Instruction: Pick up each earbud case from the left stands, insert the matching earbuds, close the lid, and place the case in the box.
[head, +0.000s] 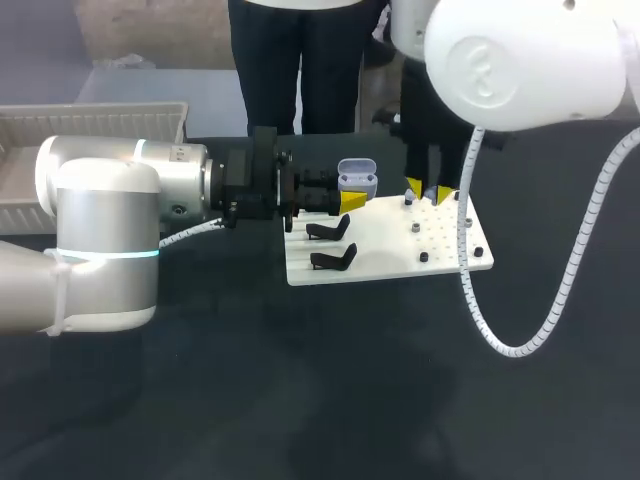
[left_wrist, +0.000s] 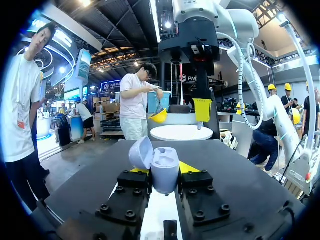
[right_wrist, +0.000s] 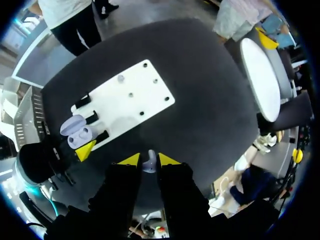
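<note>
Left tool grips case from both sides with lid open. Your left wrist view shows both yellow tips on it; head view shows only one. Case hangs over far left corner of white board, just beyond two black stands.

Right tool is narrow, pinching small pale earbud. Only your right wrist view shows this plainly. Head view puts right tool over board's far edge, beside case.

Box sits at far left of dark counter.
</note>
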